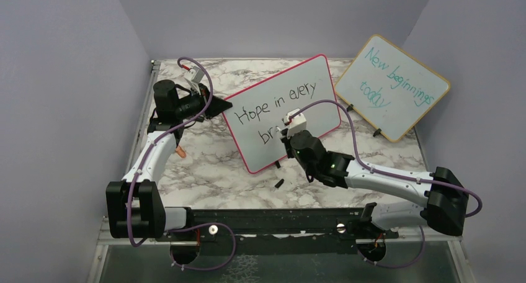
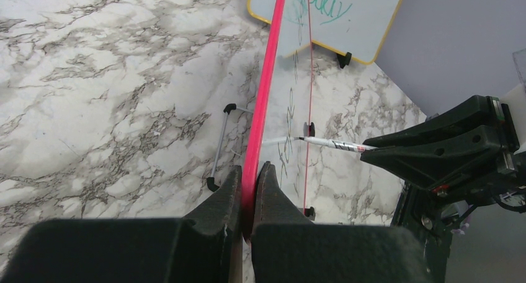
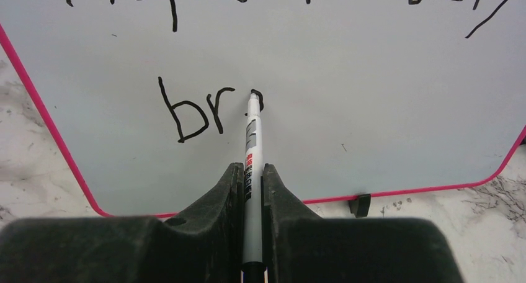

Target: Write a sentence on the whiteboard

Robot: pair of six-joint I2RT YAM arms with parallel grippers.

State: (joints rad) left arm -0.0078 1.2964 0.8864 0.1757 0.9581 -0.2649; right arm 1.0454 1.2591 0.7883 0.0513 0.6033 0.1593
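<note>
The large white whiteboard with the thin pink-red frame (image 1: 310, 78) stands tilted at mid-desk. The black handwritten sentence (image 1: 273, 104) so far reads "Hope in every" above "br". The right jaws are clamped on a slim white marker pen (image 3: 252, 134). Its long axis runs straight ahead from them, and its tip touches the board just right of the "r", where a third letter has been started. Blank board lies to the right of the tip, so I judge the next strokes run that way. The left jaws are pinched together on the frame's left edge, steadying the board.

A small black cap (image 1: 279, 184) lies on the marble-patterned desk (image 1: 211, 165) near the board's near edge. A yellow-framed board with teal writing (image 1: 392, 87) stands far right, its left corner almost touching the pink-red frame.
</note>
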